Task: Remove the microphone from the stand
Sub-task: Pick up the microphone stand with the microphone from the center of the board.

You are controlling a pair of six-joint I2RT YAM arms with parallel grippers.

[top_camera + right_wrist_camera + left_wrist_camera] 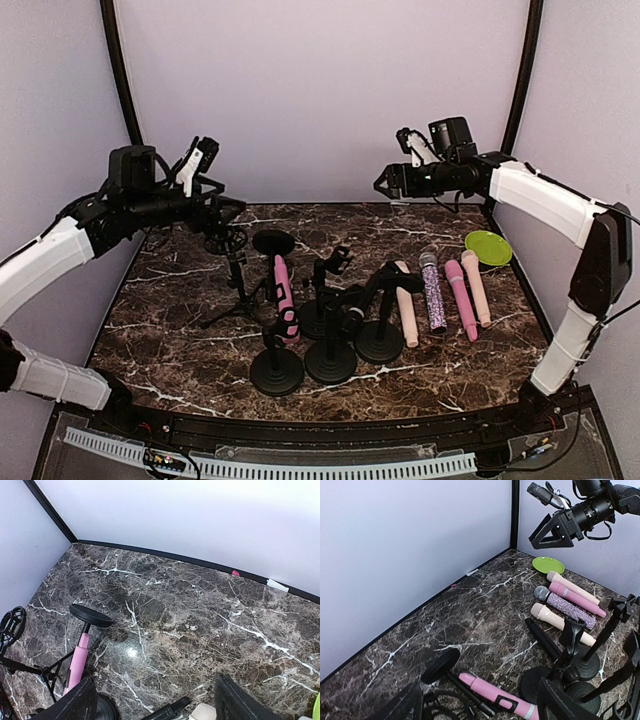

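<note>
A pink microphone (283, 290) leans in the black clip (288, 325) of a round-based stand (277, 371) at the middle front of the table. The left wrist view has the microphone (492, 694) far below, and the right wrist view catches it (77, 662) at the lower left. My left gripper (224, 210) hangs high over the back left, open and empty (480, 711). My right gripper (386, 183) hovers high at the back right, also open and empty (157, 709). Both are well apart from the microphone.
Three more black stands (331, 361) (380, 341) crowd beside the first. A tripod with a mesh ring (226, 241) and a black disc (273, 242) stand behind. Several microphones (434, 292) lie in a row at right, near a green plate (488, 247).
</note>
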